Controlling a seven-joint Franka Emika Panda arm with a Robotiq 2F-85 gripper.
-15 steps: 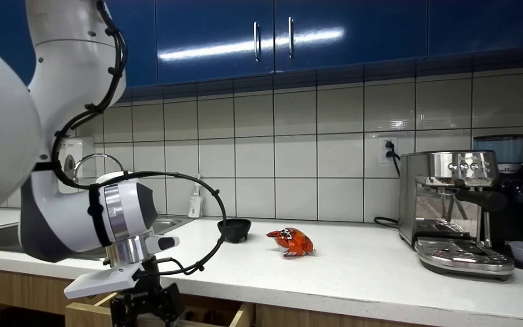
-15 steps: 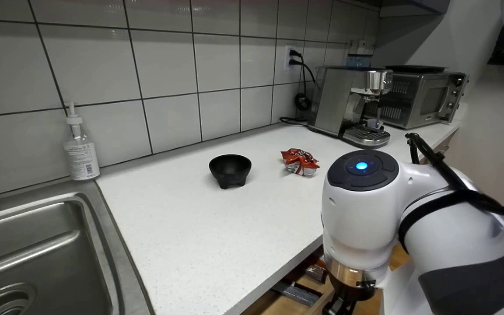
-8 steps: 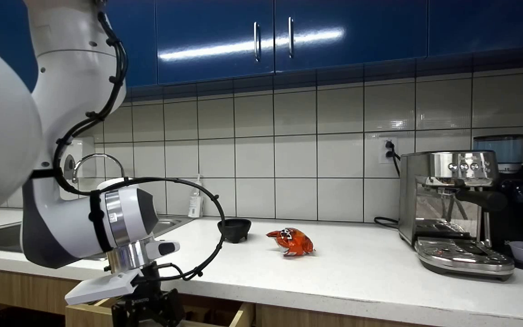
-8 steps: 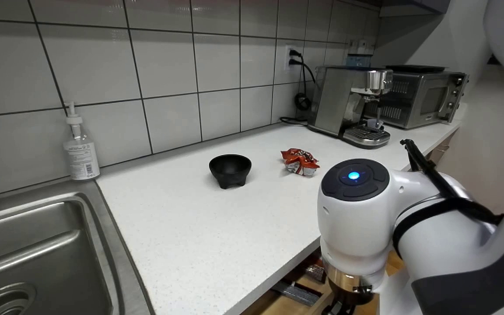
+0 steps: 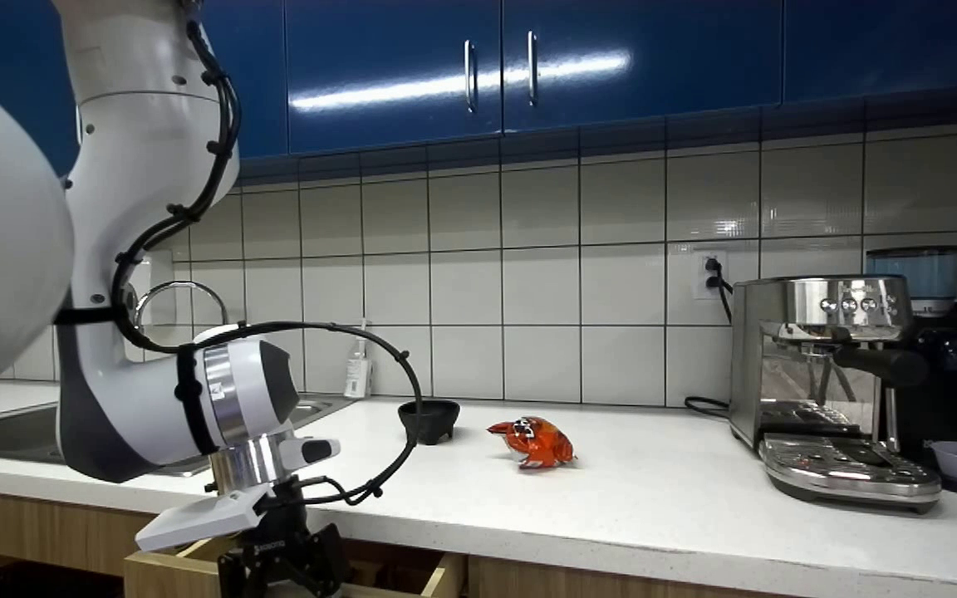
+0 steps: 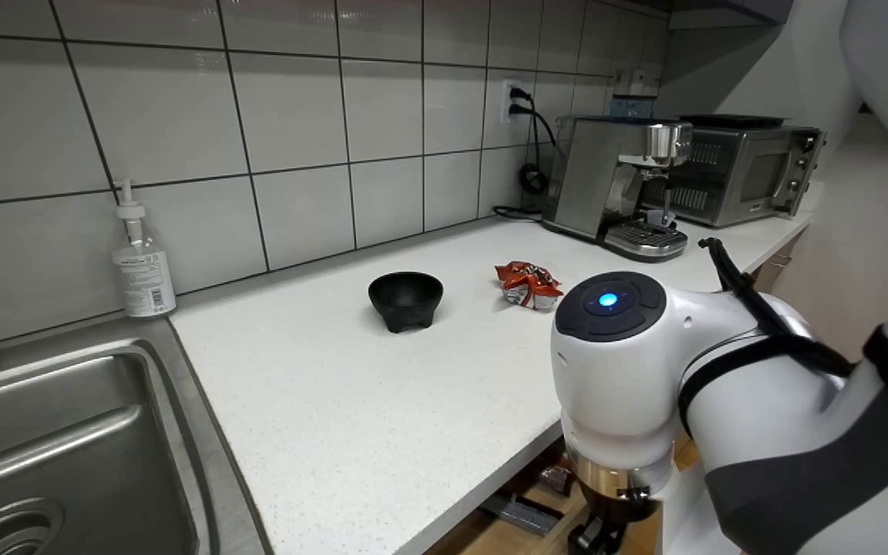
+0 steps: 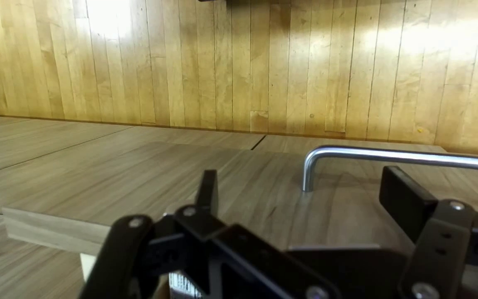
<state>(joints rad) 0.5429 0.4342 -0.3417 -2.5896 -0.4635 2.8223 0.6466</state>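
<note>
One bent silver bar handle [image 7: 405,155], on the open pale-wood drawer [image 7: 259,178], is near the black gripper [image 7: 301,182], whose fingers [image 7: 407,201] stand wide apart, nothing visibly held. Higher than the gripper sit a black footed bowl [image 5: 431,421] and a crumpled orange-red bag [image 5: 541,444].

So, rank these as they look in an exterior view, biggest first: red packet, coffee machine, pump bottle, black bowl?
In an exterior view, largest to smallest:
coffee machine
pump bottle
black bowl
red packet, slightly smaller

Wide gap between gripper [image 7: 300,182] fingers [image 7: 407,203], with the drawer front [image 7: 259,193] and metal handle [image 7: 401,155] as obstacles beyond.
</note>
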